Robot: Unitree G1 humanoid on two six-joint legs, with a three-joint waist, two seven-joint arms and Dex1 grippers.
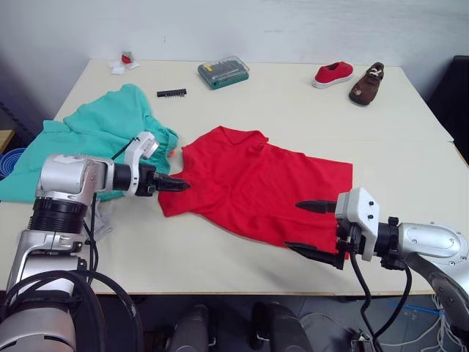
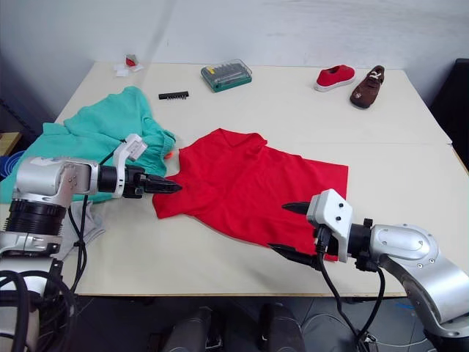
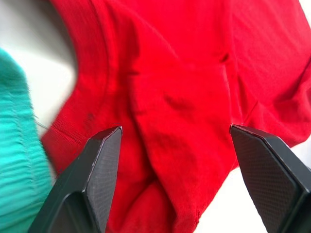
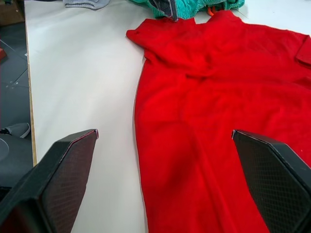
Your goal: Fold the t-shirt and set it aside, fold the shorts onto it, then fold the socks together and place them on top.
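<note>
With the left jaws partly open, the right jaws open and both empty, the left gripper (image 1: pixel 178 185) and right gripper (image 1: pixel 314 228) should each pinch the t-shirt (image 1: pixel 256 183) edge lying between them before folding.

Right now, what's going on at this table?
The robot is starting on the t-shirt, which lies spread flat and unfolded on the table. The left end effector sits partly open at the shirt's sleeve edge near the shorts, and the right end effector is open at the shirt's hem corner. Neither has gripped fabric yet. The shorts lie crumpled at the robot's left. Two shoes and a bit case sit at the far edge.
</note>
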